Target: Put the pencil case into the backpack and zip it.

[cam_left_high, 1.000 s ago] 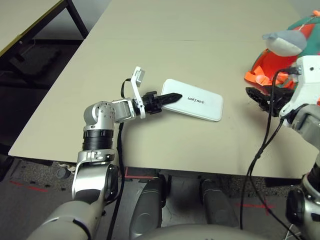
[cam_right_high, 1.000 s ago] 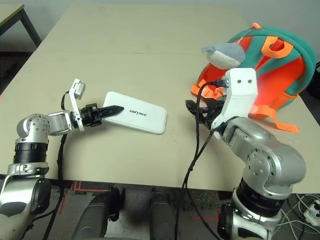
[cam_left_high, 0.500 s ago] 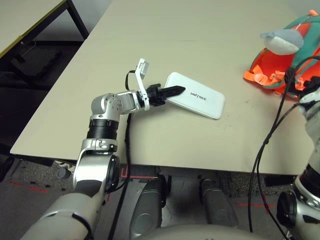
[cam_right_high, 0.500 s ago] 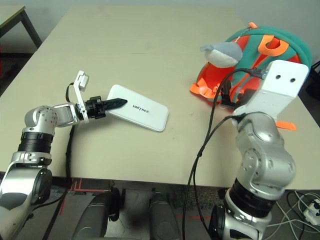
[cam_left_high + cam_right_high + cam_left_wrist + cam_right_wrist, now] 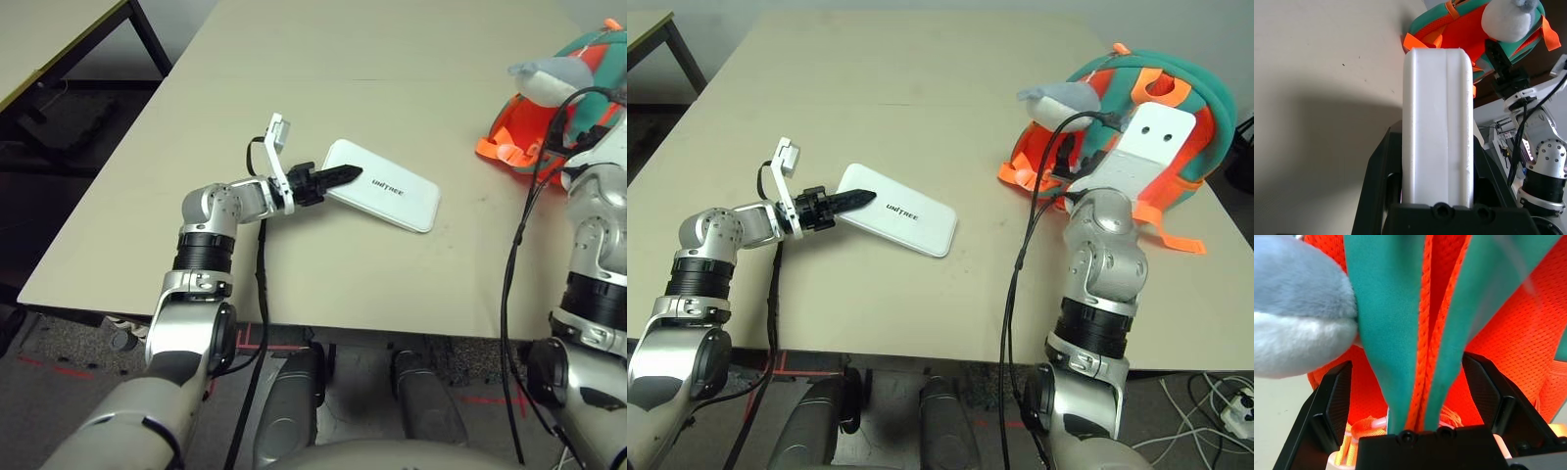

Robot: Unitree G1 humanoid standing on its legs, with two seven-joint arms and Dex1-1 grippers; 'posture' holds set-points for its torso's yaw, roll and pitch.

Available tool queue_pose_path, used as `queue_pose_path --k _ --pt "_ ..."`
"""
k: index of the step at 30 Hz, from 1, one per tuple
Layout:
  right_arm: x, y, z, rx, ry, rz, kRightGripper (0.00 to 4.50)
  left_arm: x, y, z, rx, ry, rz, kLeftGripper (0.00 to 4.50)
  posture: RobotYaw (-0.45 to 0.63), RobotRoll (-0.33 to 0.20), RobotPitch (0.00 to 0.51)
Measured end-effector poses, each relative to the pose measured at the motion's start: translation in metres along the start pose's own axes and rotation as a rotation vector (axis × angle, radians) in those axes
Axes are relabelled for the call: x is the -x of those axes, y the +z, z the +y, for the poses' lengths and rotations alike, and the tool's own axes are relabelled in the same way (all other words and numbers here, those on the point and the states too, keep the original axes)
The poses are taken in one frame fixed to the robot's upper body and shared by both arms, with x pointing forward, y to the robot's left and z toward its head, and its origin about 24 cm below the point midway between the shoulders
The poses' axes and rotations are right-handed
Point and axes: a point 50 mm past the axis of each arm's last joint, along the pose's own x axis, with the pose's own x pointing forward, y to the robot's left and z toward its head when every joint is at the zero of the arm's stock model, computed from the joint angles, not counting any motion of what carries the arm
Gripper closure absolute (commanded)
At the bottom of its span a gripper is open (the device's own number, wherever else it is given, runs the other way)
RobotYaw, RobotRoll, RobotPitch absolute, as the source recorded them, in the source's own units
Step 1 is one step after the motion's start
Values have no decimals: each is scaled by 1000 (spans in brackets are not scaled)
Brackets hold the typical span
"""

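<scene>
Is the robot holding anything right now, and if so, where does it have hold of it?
Yes: its left gripper grips the white case by one end. The right gripper's fingers stand open at the backpack, holding nothing.

Silver arms (image 5: pixel 1092 338) with black bands (image 5: pixel 1089 328), white brackets (image 5: pixel 1156 135), black cables (image 5: pixel 1007 323).

The left gripper (image 5: pixel 854 199) is clamped, its forearm bent inward; the right gripper (image 5: pixel 1420 377) stands spread wide.

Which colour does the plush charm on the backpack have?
Grey and white, best seen in the right wrist view.
</scene>
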Motion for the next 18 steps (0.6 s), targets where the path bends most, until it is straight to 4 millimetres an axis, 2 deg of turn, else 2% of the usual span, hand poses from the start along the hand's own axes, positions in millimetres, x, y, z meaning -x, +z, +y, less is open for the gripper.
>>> queue_pose_path --k 3,6,18 --pt "-5 -2 0 6 -8 13 0 0 0 0 2 2 -3 3012 25 0 173" --pt "-9 -3 -1 11 -18 14 481 -1 -1 0 4 3 -4 3012 20 0 170" --pt "-10 1 -4 24 -15 -6 4232 -4 -1 1 6 3 -18 3012 -16 0 163"
